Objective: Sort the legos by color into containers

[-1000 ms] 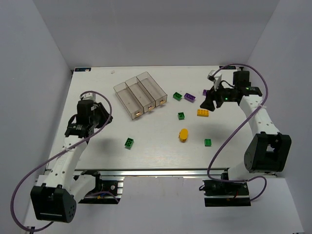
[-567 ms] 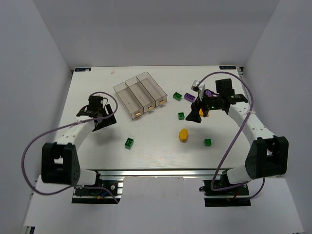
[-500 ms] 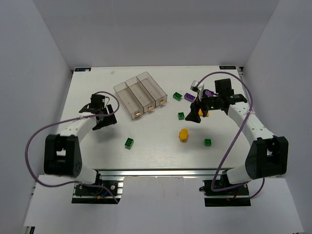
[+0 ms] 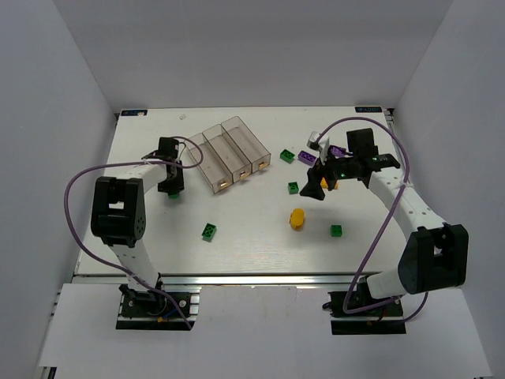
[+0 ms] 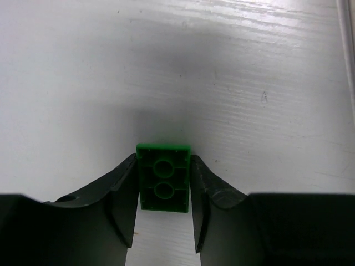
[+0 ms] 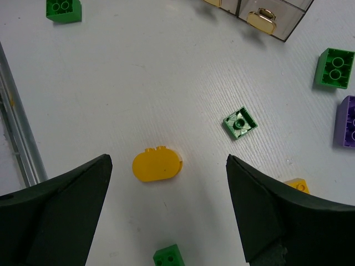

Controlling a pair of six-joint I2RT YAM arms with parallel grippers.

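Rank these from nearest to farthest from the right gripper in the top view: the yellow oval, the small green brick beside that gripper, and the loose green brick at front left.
1. Small green brick, just left of the right gripper.
2. Yellow oval, below it in the view.
3. Loose green brick, far off at front left.

Left fingers (image 5: pixel 125 194) apparently clamped; right fingers (image 6: pixel 55 194) wide.

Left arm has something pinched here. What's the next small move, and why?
Probably a short lift and a shift toward the containers. The left gripper is shut on a green brick, and the top view shows the containers close beside it.
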